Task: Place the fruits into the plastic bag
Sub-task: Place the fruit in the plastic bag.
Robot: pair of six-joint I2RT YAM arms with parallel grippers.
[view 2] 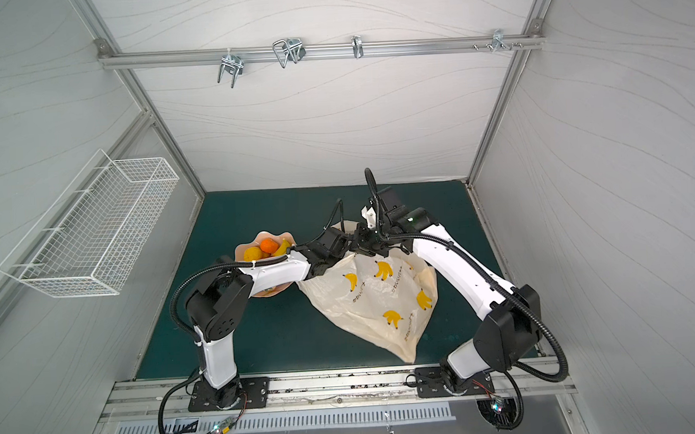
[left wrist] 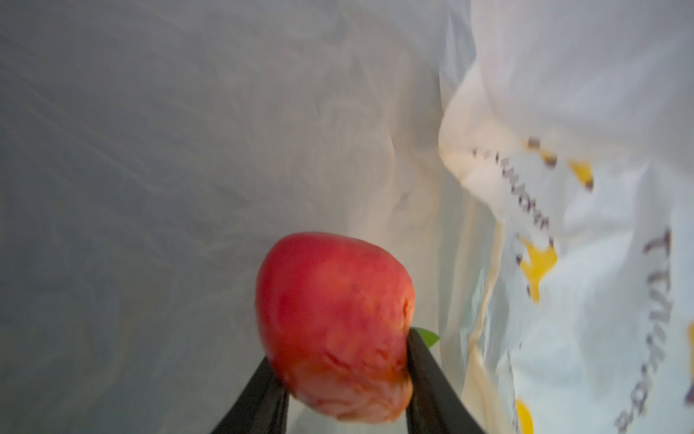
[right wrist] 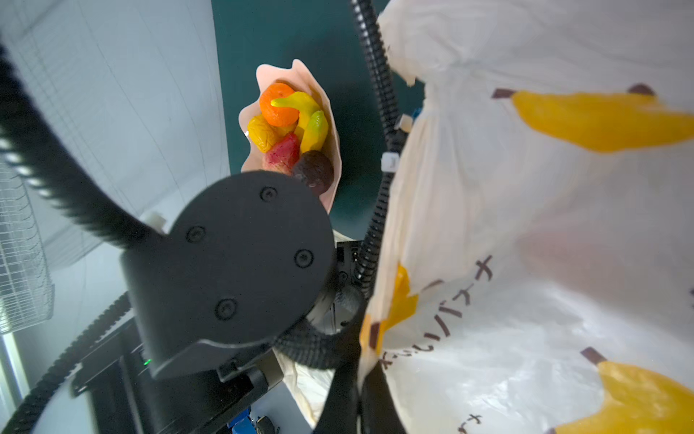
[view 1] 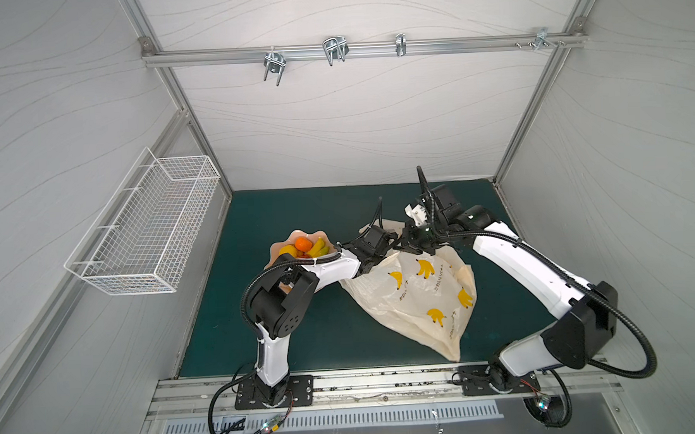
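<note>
Green bench (view 1: pixel 297 212) carries everything. The plastic bag (view 1: pixel 418 299) is the biggest item: in both top views it lies with its long axis running roughly 11 to 5 o'clock, closed bottom at 5 near the front rail, mouth lifted at the 11 end where both arms meet. The pink scalloped plate (view 1: pixel 294 233) sits at about 9 o'clock from the bag mouth, partly under the left arm, with the remaining fruits (right wrist: pixel 289 124) piled in it: orange, 2 yellow banana pieces, a yellow lumpy one, a pinkish-red one, a dark brown one. The right fingers (right wrist: pixel 340 394) are closed tight, pinching the bag's rim film and holding the mouth up. The left fingers (left wrist: pixel 424 372) are at a medium gap, clamped on 1 red fruit (left wrist: pixel 334 323) with a green leaf showing at one side. The left wrist view shows bag film all round, so the fruit looks already inside the mouth, bag depth straight ahead of the fingers toward 5 o'clock. Likely step: release here. The left arm is nearer the plate for the next pick. Risk: the thin film sagging shut if the right hold slips.
</note>
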